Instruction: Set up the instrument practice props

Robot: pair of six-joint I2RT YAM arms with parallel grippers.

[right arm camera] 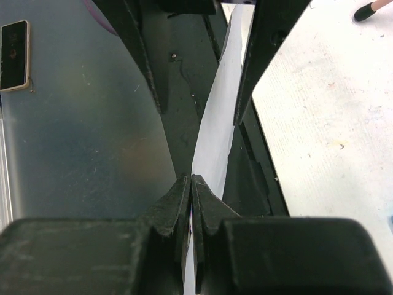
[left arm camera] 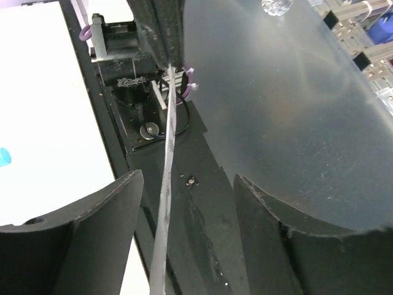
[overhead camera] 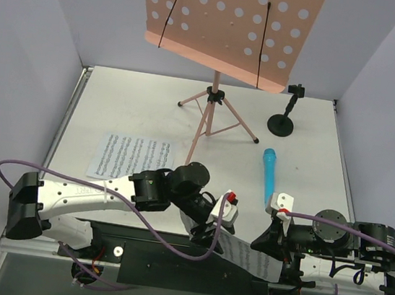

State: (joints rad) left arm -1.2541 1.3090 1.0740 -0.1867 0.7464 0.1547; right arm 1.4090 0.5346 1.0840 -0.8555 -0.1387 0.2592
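Our right pincer (right arm camera: 191,183) is pressed tight on one music page (right arm camera: 216,123) at the table's (overhead camera: 307,144) near edge; the left pincer (left arm camera: 186,179) stands spread, a finger on either side of that page. Beyond lie the second page (overhead camera: 131,157), flat, and the blue microphone (overhead camera: 268,173); the black mic stand (overhead camera: 282,122) and pink music stand (overhead camera: 228,24) are upright at the back. The held page is white, printed, gently curved.

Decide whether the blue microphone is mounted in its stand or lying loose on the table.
Lying loose: the blue microphone lies flat on the table, apart from the black mic stand.
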